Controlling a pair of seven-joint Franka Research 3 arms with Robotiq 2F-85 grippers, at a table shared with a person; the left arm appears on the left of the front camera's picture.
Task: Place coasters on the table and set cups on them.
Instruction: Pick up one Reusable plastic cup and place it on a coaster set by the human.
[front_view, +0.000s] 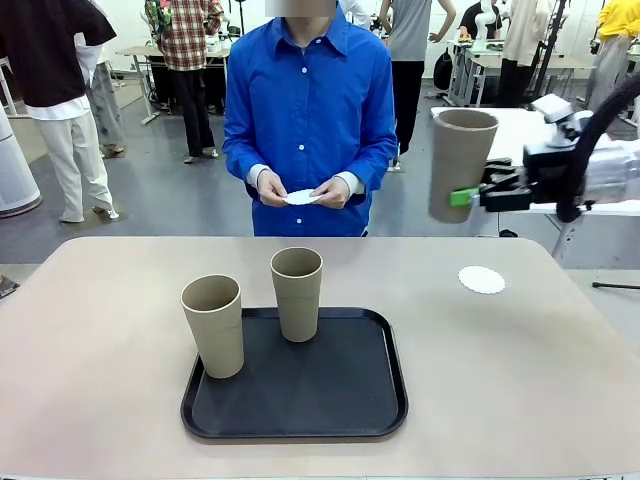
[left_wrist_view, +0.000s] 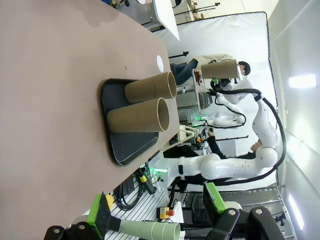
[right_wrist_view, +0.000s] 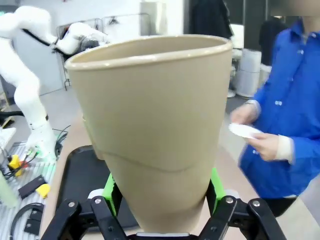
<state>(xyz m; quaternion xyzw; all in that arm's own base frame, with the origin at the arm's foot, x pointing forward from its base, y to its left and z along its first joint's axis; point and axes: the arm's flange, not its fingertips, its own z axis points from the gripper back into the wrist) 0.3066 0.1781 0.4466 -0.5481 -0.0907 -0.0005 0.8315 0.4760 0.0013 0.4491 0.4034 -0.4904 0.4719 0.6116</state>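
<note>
R gripper (front_view: 458, 198) clamped on a tall tan-brown handleless tumbler cup (front_view: 462, 150), upright in the air over the right side of the beige matte tabletop (front_view: 100, 350), near a round white lacy paper coaster (front_view: 481, 279) lying there. 2 more such cups (front_view: 213, 325) (front_view: 297, 293) stand on the black rectangular tray (front_view: 300, 400). Person's hands (front_view: 332, 190) hold another coaster (front_view: 300, 197). L gripper (left_wrist_view: 157, 207) jaws wide, empty

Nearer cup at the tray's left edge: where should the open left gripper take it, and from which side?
Probably the mid wall of the nearer cup, left gripper coming in level from the robot's left. It stands upright, handleless, widening toward the rim, so a side pinch should hold. The other cup stands to its right.
</note>
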